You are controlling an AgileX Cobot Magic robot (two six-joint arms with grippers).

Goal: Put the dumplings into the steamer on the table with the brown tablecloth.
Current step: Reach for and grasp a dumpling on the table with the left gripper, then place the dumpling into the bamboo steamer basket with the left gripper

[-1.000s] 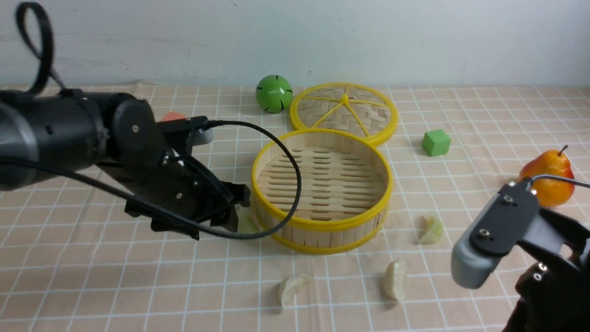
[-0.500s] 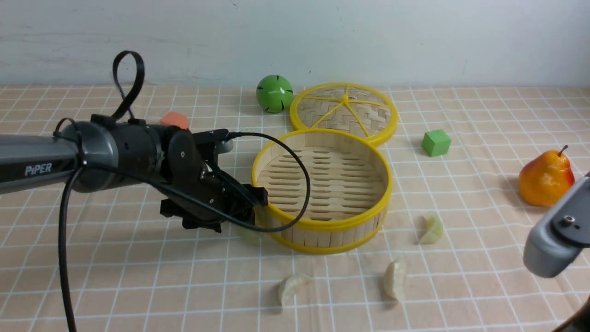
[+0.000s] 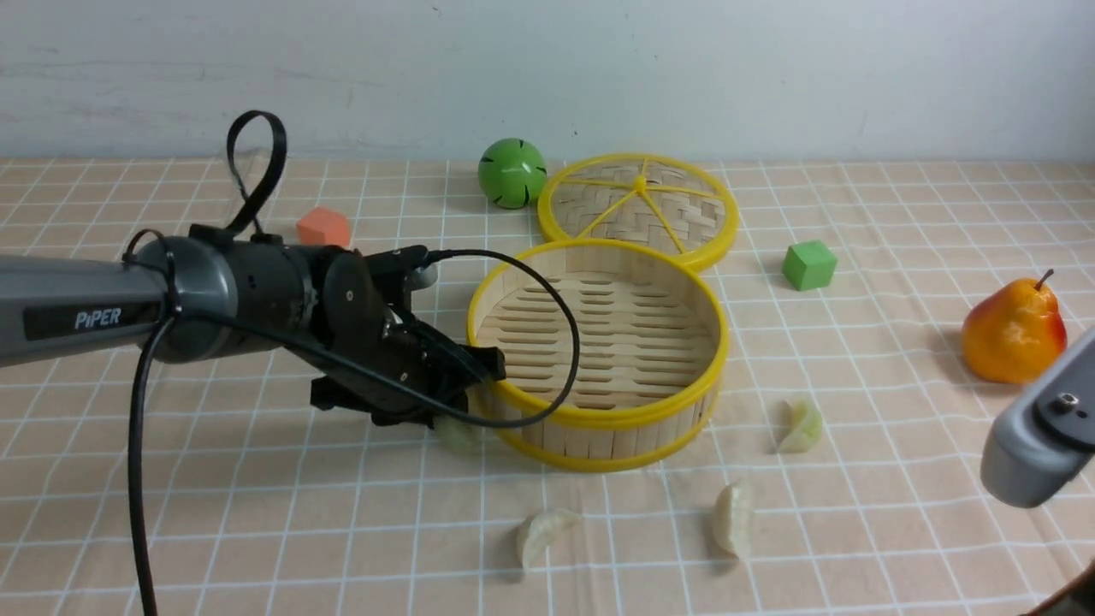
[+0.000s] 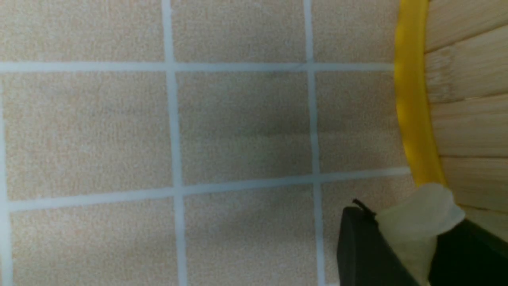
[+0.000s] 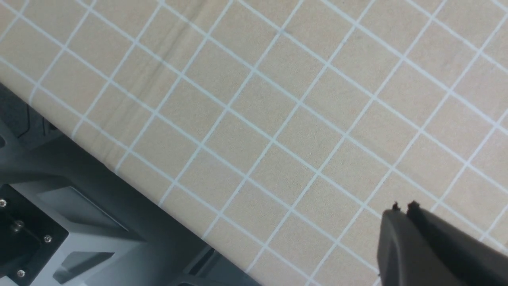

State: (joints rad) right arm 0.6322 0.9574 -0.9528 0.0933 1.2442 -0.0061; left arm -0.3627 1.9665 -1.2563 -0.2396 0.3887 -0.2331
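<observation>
The steamer (image 3: 612,436) looks like pale slatted wood; the pear (image 3: 1015,332) is glossy (almost waxy), the tablecloth (image 3: 342,530) matt, creased cloth.

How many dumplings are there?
4. One toy dumpling is in the left pincer, beside the steamer. Two pale ones lie on the near tablecloth. A greenish one lies right of the steamer.

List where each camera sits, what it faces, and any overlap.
Front: between the arms, facing forward over the cloth and steamer; shows the left arm and part of the right.
Left wrist: on that arm, facing cloth beside the steamer; shows fingers closed on a dumpling.
Right wrist: on that arm, facing cloth; shows its fingers and dark arm parts.
Front and left wrist share steamer and dumpling.
</observation>
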